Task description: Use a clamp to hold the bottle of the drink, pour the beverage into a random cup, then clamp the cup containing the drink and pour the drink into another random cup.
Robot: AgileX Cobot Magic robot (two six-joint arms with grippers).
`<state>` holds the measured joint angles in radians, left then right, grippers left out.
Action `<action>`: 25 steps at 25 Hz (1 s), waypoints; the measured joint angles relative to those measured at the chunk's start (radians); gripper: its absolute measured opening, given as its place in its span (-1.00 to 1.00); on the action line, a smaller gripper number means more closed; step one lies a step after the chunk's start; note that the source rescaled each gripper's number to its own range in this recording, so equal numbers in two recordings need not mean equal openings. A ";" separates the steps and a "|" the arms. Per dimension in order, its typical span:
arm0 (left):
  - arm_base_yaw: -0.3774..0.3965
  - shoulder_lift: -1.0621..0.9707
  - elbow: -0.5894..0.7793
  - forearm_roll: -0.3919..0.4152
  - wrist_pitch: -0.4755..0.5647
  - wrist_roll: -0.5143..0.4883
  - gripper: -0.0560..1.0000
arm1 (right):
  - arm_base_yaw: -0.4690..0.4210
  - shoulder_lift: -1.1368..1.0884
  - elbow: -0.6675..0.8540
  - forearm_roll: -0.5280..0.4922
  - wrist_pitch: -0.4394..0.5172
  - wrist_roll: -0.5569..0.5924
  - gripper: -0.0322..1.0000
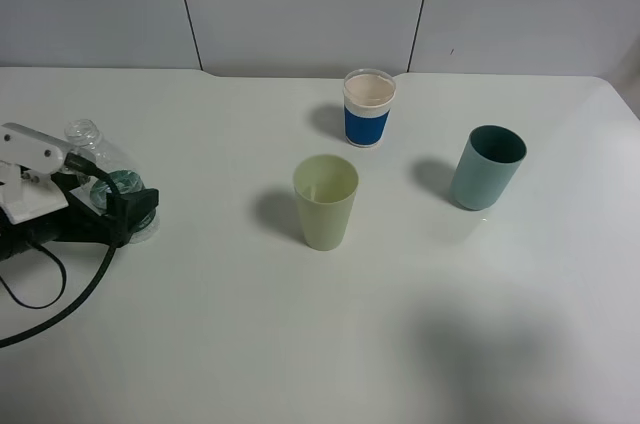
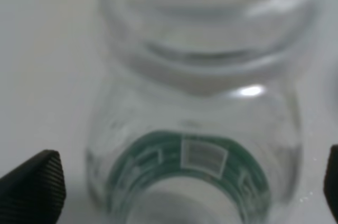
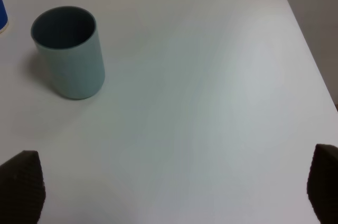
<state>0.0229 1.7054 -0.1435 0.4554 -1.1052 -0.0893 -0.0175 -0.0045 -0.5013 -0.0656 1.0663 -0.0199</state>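
Note:
The clear bottle point(image 1: 98, 156) with its green label stands at the far left of the table. My left gripper point(image 1: 113, 190) is around its lower part. In the left wrist view the bottle point(image 2: 200, 102) fills the picture, and the black ribbed fingertips point(image 2: 31, 184) stand wide on either side with a gap to the plastic, so this gripper point(image 2: 185, 192) is open. The white cup with a blue band point(image 1: 368, 108) stands at the back middle. My right gripper point(image 3: 174, 187) is open over bare table, with nothing between its fingers; it does not show in the exterior high view.
A pale yellow-green cup point(image 1: 325, 201) stands mid-table. A teal tumbler point(image 1: 487, 167) stands to the right, and in the right wrist view it point(image 3: 68, 52) lies ahead of the right gripper. A black cable point(image 1: 60, 314) loops from my left gripper. The table edge point(image 3: 309, 55) runs close by.

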 joint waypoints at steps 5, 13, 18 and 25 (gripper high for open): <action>0.000 -0.210 0.092 -0.049 0.078 -0.014 0.98 | 0.000 0.000 0.000 0.000 0.000 0.000 1.00; 0.000 -0.530 0.128 -0.118 0.295 -0.126 0.99 | 0.000 0.000 0.000 0.000 0.000 0.000 1.00; 0.000 -0.706 0.061 -0.193 0.496 -0.170 0.99 | 0.000 0.000 0.000 0.000 0.000 0.000 1.00; 0.000 -0.966 -0.188 -0.225 0.950 -0.148 0.99 | 0.000 0.000 0.000 0.000 0.000 0.000 1.00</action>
<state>0.0229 0.7398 -0.3316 0.2303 -0.1554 -0.2376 -0.0175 -0.0045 -0.5013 -0.0656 1.0663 -0.0199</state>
